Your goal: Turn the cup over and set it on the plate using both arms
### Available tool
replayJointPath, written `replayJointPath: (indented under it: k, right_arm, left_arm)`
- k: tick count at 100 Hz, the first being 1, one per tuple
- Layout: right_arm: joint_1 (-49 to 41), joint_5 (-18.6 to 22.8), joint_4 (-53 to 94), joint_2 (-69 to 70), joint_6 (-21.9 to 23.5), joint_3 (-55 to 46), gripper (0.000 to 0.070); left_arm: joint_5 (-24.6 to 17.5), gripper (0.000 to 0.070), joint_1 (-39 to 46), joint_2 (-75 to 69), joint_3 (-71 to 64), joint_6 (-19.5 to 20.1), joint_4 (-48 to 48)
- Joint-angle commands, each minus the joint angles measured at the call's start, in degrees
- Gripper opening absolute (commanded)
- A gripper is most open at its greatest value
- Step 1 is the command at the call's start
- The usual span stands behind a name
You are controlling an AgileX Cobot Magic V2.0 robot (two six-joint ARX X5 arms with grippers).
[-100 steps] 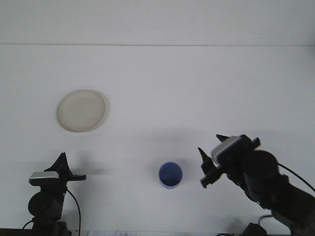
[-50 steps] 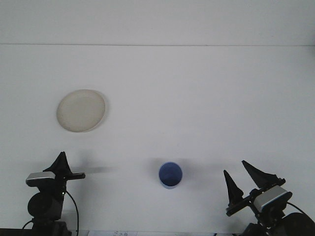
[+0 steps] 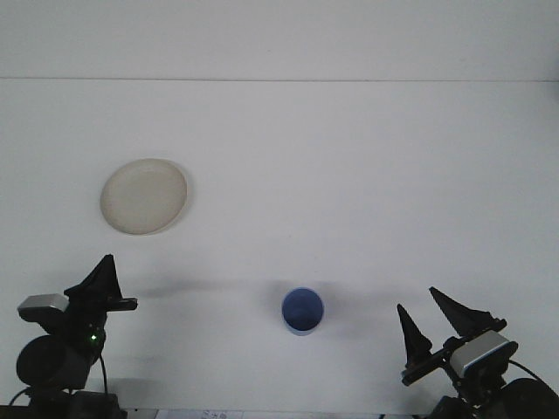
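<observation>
the cup [image 3: 302, 311], blue and standing with its open mouth up, sits on the white bench [image 3: 349, 175] near the front edge, roughly midway between the two arms and touched by neither. we see the plate [image 3: 144, 195], pale and round, lying flat farther back on the left, well apart from the cup.

the right gripper [image 3: 432, 325] rests low at the front right corner, to the right of the cup. its two dark pointed fingers [image 3: 409, 332] stand spread apart with a clear gap of bench between them, tips pointing up and away from us, and they hold nothing. the wrist with its pale camera block sits just below them, the rest of the arm cut off by the lower edge.

the left gripper [image 3: 100, 281] sits low at the front left corner, below the plate. we see only one dark pointed shape there, seen side-on, so we cannot tell whether its fingers are apart or together. nothing is held there. a small green light shows on its body.
</observation>
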State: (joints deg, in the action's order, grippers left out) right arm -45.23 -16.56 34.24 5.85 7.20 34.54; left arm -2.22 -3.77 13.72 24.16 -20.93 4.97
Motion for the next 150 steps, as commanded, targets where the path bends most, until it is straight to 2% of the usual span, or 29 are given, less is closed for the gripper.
replayJointPath:
  k: [1,10,14,21,28,40,51,72,77,91,106,132,145,150]
  right_arm:
    - [-0.5,0.0,-0.1,-0.1,-1.0,0.4,0.0441]
    - [-0.5,0.0,0.1,-0.1,-1.0,0.4,0.0441]
    - [-0.5,0.0,0.1,-0.1,-1.0,0.4,0.0441]
    - [-0.5,0.0,0.2,-0.1,-1.1,0.4,0.0441]
    - [-0.5,0.0,0.3,-0.1,-1.2,0.4,0.0441]
    - [-0.5,0.0,0.5,-0.1,-1.3,0.4,0.0441]
    - [-0.5,0.0,0.5,-0.1,-1.4,0.3,0.0441]
    - [-0.5,0.0,0.5,-0.1,-1.4,0.3,0.0441]
    - [-0.5,0.0,0.5,-0.1,-1.4,0.3,0.0441]
    - [-0.5,0.0,0.5,-0.1,-1.4,0.3,0.0441]
    - [-0.5,0.0,0.5,-0.1,-1.4,0.3,0.0441]
    - [-0.5,0.0,0.5,-0.1,-1.4,0.3,0.0441]
    - [-0.5,0.0,0.5,-0.1,-1.4,0.3,0.0441]
    - [-0.5,0.0,0.5,-0.1,-1.4,0.3,0.0441]
  left_arm:
    - [-5.3,0.0135,-0.1,6.9,7.5,4.0,3.4]
    - [-16.4,0.0431,-0.9,17.0,17.5,7.3,9.5]
    - [-21.4,0.0508,-1.8,21.6,21.8,8.7,12.9]
    - [-27.1,0.0514,-4.4,29.3,29.2,10.1,19.6]
    - [-29.8,0.0514,-8.6,36.3,35.7,11.7,26.0]
    - [-29.7,0.0514,-18.2,46.4,44.0,15.9,33.9]
    - [-28.5,0.0514,-26.6,54.7,49.0,17.1,37.2]
    - [-16.9,0.0514,-39.0,68.3,55.1,17.0,37.4]
    - [-15.6,0.0515,-40.4,71.2,56.3,17.0,37.4]
    - [-14.9,0.0515,-42.8,78.3,59.1,17.1,37.5]
    - [-10.8,0.0515,-44.0,83.3,59.8,17.3,37.5]
    - [-10.7,0.0512,-45.8,87.6,59.8,18.9,39.3]
    - [-10.7,0.0482,-47.0,88.4,59.8,20.3,40.0]
    - [-10.7,0.0415,-47.3,88.7,59.8,20.4,40.0]
